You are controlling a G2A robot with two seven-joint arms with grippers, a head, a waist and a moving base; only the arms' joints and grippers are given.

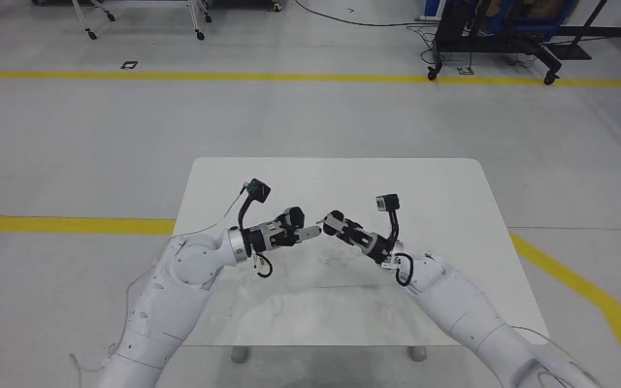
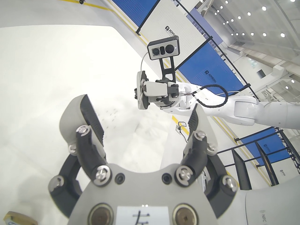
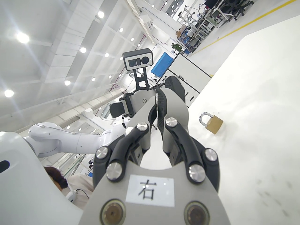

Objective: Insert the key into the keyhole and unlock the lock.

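A brass padlock [image 3: 212, 123] with a silver shackle lies on the white table [image 3: 257, 83], off to the side of my right gripper [image 3: 164, 92]. The shackle is closed. A brass corner of the padlock [image 2: 16, 219] also shows at the edge of the left wrist view. My right gripper [image 1: 330, 220] is shut above the table's middle, and I cannot tell whether the key is between its pads. My left gripper [image 1: 309, 233] faces it tip to tip and stands open [image 2: 141, 108] with nothing between its fingers. The right gripper [image 2: 140, 92] hangs just to the right of the left one.
The white table [image 1: 437, 194] has bare room toward the far edge and both sides. Scuff marks [image 2: 112, 114] dot its surface near the middle. Wheeled frames [image 1: 495, 39] stand on the floor well beyond the table.
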